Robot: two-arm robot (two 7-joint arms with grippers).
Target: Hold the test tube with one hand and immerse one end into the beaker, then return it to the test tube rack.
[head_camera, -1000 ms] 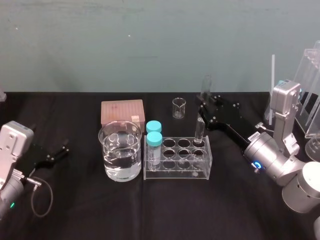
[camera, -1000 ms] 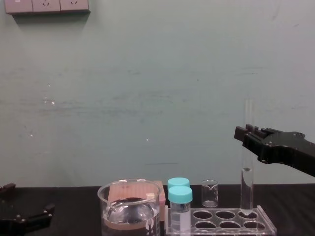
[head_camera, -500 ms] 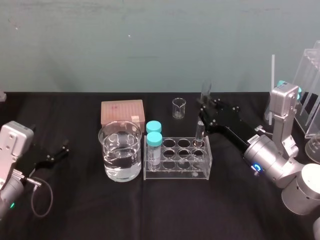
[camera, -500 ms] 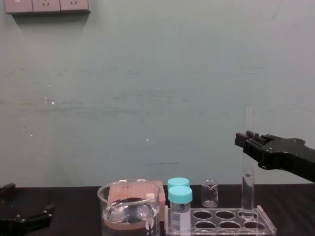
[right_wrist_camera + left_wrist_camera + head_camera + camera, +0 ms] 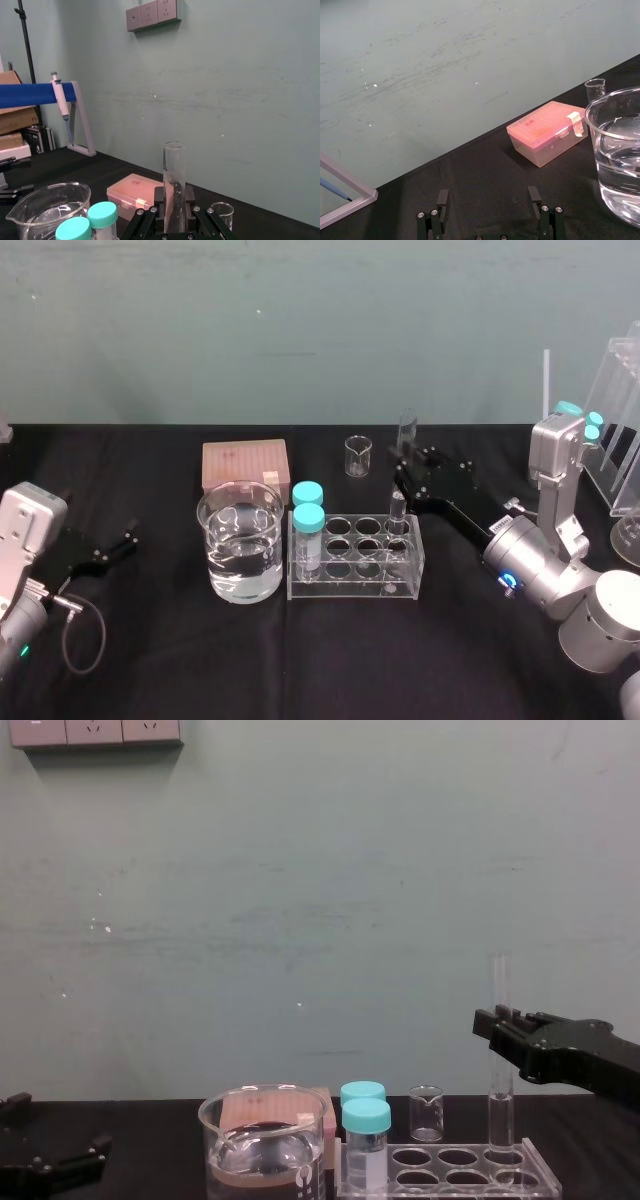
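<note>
Glass test tube [image 5: 500, 1120] — upright in acrylic rack [image 5: 350, 586]

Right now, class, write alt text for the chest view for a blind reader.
The right gripper holds the test tube upright, bottom in the test tube rack's right end. The beaker stands left; left gripper rests far left.

test tube [image 5: 499, 982]: clear glass, smooth, glossy.
beaker [image 5: 240, 540]: clear glass, shiny, with white printed marks.
test tube rack [image 5: 355, 586]: clear plastic, glossy.
right gripper [image 5: 403, 473]: black, matt.
table [image 5: 320, 660]: black cloth, matt.
box [image 5: 244, 462]: pink plastic, half-clear, dull.
</note>
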